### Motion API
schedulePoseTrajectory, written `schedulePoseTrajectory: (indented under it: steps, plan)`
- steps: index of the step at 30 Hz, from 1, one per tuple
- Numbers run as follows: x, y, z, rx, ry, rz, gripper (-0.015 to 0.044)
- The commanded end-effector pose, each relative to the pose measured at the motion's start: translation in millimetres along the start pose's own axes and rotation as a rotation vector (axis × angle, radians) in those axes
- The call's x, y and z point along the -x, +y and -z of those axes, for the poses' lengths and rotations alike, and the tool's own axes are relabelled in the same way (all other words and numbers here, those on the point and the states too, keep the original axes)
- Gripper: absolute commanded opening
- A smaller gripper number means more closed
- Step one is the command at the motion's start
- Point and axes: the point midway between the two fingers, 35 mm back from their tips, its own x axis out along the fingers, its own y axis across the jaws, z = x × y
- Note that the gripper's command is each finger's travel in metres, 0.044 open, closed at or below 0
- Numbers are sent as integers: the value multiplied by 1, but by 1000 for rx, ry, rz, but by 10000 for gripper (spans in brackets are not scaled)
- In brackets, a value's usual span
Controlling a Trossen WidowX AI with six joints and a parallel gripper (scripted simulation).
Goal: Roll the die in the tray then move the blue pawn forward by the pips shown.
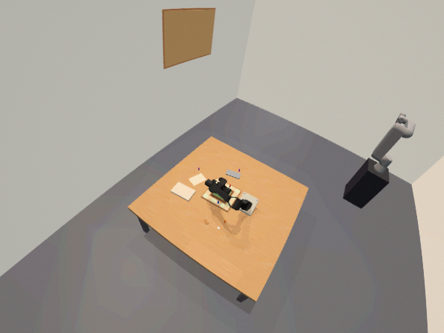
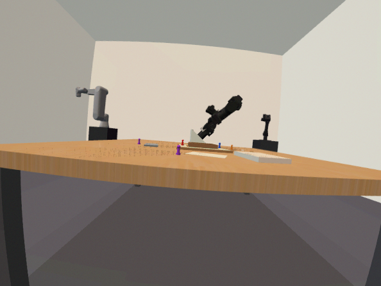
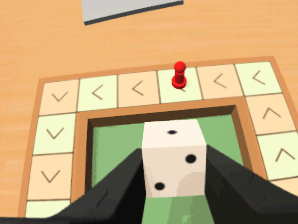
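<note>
The black two-fingered claw [image 3: 172, 172] is closed part-way on the white cube die with black pips [image 3: 173, 156], its dark fingers pressed against the die's left and right sides. In the wrist view the die's upper face shows one pip and the face toward the camera shows two.

Die and claw hang over the green felt-lined tray with a brown wooden rim [image 3: 160, 110] — the sunken middle of the square game board with cream and pale green arrow tiles [image 3: 60, 132]. The die sits toward the tray's far rim, and the exterior view shows the claw [image 2: 203, 134] well up above the board; the die does not touch the felt.

Past that rim, a small red pawn [image 3: 179, 75] stands upright on a pale green tile in the far row, where the arrows point left. The left column's arrows point toward the camera, the right column's away.

The small blue pawn [image 2: 219, 145] stands upright on the board — in the top view [image 1: 218, 201] it is on the near edge row, beside the black arm [image 1: 224, 190]. A flat grey rectangular plate [image 3: 131, 9] lies on the light wooden surface [image 1: 239, 243] beyond the board, well apart from it. A purple pawn [image 2: 178, 149] and a second purple pawn [image 2: 138, 141] stand off the board, and two flat cream sheets [image 1: 183, 190] lie beside it.
</note>
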Motion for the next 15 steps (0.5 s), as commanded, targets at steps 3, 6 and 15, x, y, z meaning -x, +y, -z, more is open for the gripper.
schedulePoseTrajectory:
  steps: [3, 6, 15]
  plan:
    - [0, 0, 0, 0, 0, -1, 184]
    - [8, 1, -10, -2, -2, -1, 263]
    - [12, -3, -25, 22, 142, 53, 440]
